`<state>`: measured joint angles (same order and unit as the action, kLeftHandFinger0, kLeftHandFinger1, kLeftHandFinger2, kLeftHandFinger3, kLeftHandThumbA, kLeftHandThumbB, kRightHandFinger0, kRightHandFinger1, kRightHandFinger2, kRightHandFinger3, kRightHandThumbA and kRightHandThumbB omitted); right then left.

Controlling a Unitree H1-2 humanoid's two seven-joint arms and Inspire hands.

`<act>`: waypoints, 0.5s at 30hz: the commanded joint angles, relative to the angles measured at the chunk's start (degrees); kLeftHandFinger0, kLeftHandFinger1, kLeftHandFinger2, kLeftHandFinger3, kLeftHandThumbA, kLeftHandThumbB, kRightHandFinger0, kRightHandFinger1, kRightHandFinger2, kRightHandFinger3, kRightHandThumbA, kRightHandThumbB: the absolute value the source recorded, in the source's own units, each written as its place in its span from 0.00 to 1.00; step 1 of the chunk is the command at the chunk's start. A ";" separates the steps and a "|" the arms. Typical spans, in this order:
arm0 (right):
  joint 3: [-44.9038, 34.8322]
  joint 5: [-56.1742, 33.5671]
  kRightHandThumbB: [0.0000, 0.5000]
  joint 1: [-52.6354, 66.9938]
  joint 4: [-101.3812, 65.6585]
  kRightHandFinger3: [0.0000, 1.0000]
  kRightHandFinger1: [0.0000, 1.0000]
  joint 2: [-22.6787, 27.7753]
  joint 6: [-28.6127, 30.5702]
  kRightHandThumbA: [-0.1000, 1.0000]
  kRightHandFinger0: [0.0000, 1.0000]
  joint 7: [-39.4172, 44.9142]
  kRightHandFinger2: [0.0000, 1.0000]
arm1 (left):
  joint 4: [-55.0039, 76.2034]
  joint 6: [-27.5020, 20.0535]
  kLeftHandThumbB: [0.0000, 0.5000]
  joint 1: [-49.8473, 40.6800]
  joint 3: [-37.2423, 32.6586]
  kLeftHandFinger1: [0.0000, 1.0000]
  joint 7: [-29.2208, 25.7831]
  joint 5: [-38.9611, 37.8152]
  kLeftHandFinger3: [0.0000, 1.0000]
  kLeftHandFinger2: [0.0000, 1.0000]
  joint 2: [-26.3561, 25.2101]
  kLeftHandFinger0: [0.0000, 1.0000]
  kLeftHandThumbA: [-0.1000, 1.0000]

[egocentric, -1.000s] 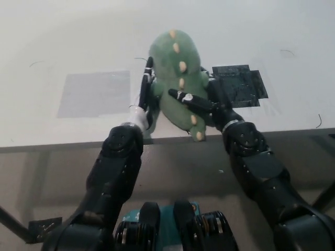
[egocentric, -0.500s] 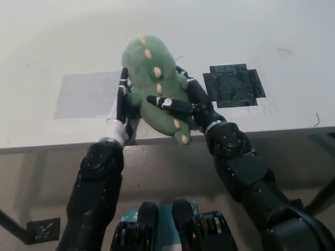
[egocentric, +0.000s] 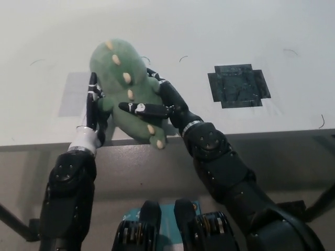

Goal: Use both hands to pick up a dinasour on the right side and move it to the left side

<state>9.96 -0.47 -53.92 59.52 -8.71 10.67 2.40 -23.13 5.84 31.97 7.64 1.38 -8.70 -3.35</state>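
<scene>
A green plush dinosaur (egocentric: 121, 78) with cream spikes down its back is held between both hands over the left part of the white table (egocentric: 220, 31). My left hand (egocentric: 93, 107) presses against its left flank, mostly hidden behind the plush. On the other flank my black right hand (egocentric: 157, 104) presses in, one finger lying across the toy's back. The dinosaur sits over the grey taped patch (egocentric: 73, 94), covering most of it. Its tail hangs near the table's front edge.
A black taped square (egocentric: 238, 85) lies on the table to the right, now bare. The table's front edge (egocentric: 272, 133) runs across the middle of the view, with grey floor below it.
Both hands have carried the dinosaur leftward, from beside the black square to over the grey patch. The black square is now fully uncovered.
</scene>
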 commanded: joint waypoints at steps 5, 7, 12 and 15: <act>2.19 2.62 0.35 -5.27 -1.10 1.00 1.00 -3.99 1.06 1.00 1.00 3.08 1.00 | 8.32 4.68 0.54 0.94 1.79 1.00 -0.95 -2.33 1.00 1.00 1.32 1.00 1.00; 2.17 2.61 0.35 -5.45 -1.05 1.00 1.00 -4.15 1.15 1.00 1.00 3.07 1.00 | 8.74 4.95 0.55 0.83 2.11 1.00 -0.98 -2.42 1.00 1.00 1.28 1.00 1.00; 2.41 3.24 0.40 -7.11 -0.06 1.00 1.00 -4.03 -0.18 1.00 1.00 2.81 1.00 | 6.91 3.39 0.58 2.10 2.68 1.00 -0.15 -2.73 1.00 1.00 0.65 1.00 1.00; 2.11 3.17 0.39 -8.11 0.49 1.00 1.00 -3.85 -1.03 1.00 1.00 2.93 1.00 | 5.24 2.38 0.57 3.18 3.28 1.00 -0.03 -3.50 1.00 1.00 0.64 1.00 1.00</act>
<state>11.25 1.52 -56.68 60.37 -10.18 10.16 2.52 -18.32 10.10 30.67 11.10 -0.14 -9.86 -3.25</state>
